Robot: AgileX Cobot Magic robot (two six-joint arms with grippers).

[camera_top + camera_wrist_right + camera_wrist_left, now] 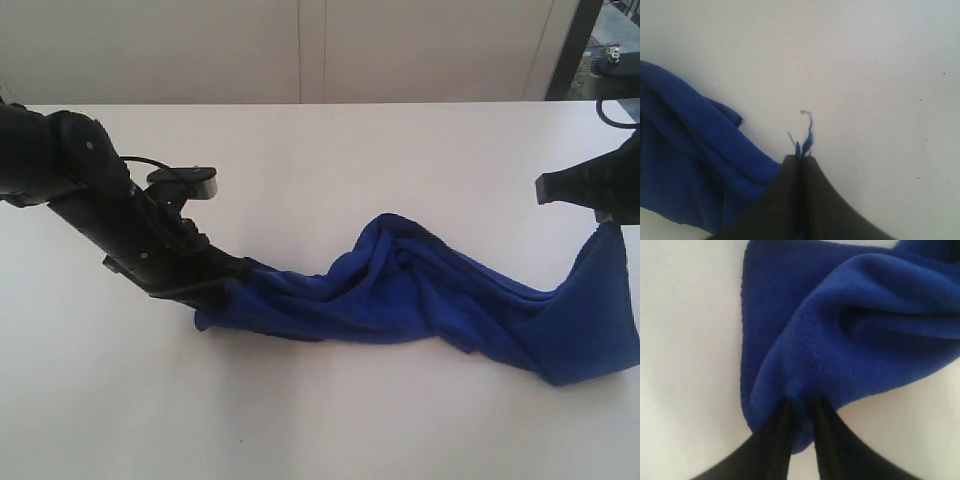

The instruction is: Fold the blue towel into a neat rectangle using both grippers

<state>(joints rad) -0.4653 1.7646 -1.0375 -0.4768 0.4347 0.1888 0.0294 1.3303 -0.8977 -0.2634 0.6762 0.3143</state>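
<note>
Exterior: royal-blue soft towel [420, 290] lies crumpled on white table [320, 420], right end raised. Left wrist: black left gripper [800, 412] straddles a fold, jaws slightly parted, grip unclear. Right wrist: black right gripper [801, 159] pinches frayed corner [807, 132]; secure left, then tension evenly

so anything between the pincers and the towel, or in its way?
Nothing visible. The left pincer is at one end of the blue towel, cloth between its jaws, grip unclear; the right pincer is shut on the far corner, frayed thread poking out. No other object shows on the table.
</note>
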